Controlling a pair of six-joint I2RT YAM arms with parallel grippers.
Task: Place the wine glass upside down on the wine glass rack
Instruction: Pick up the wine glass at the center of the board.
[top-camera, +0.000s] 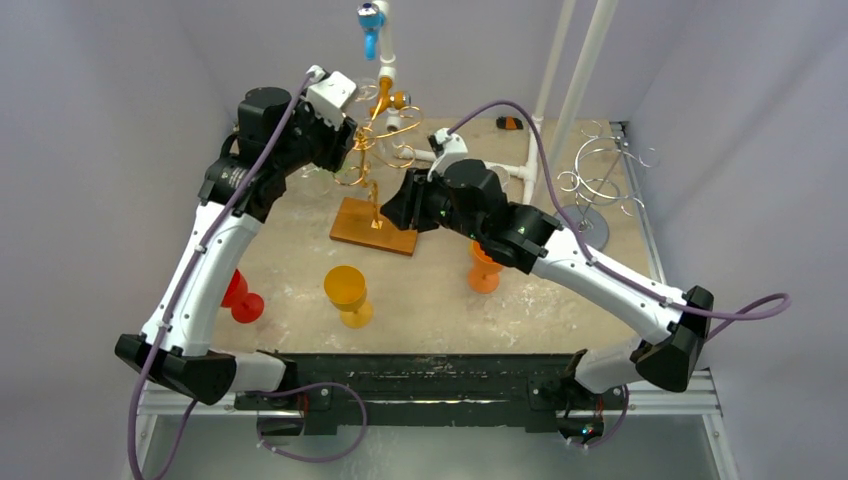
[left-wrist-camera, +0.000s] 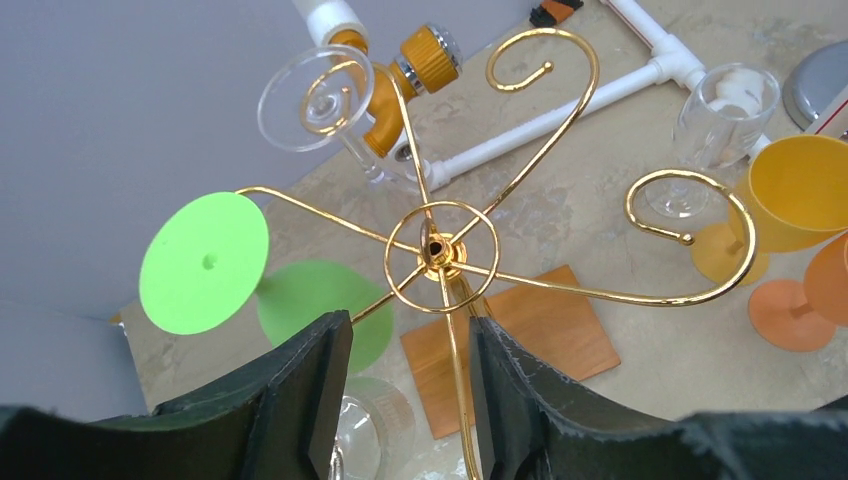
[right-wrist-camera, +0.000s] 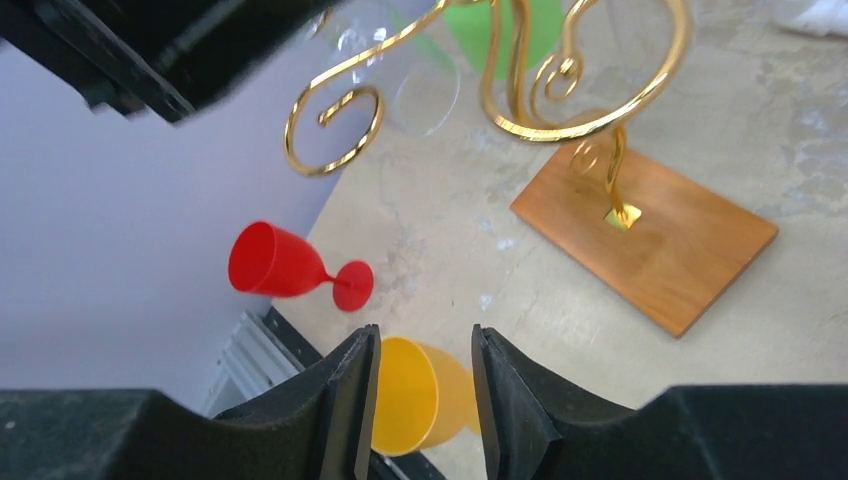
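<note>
Left gripper (left-wrist-camera: 410, 330): jaws apart, clamping nothing. A gold arm of the rack (left-wrist-camera: 440, 250) runs down thru the gap, close to one pad. Just below the gap sits the bowl of a clear wine glass (left-wrist-camera: 372, 428); its foot is hidden, so can't tell if it's seated on the arm. Right gripper (right-wrist-camera: 425, 340): jaws apart too, empty, w/ a yellow glass (right-wrist-camera: 405, 395) on the surface (right-wrist-camera: 560, 330) well below. Best move, imo: back the left jaws straight out along the arm w/ no sideways drift, else a pad could snag the wire & shake the green glass (left-wrist-camera: 205, 262) hanging left of them.
</note>
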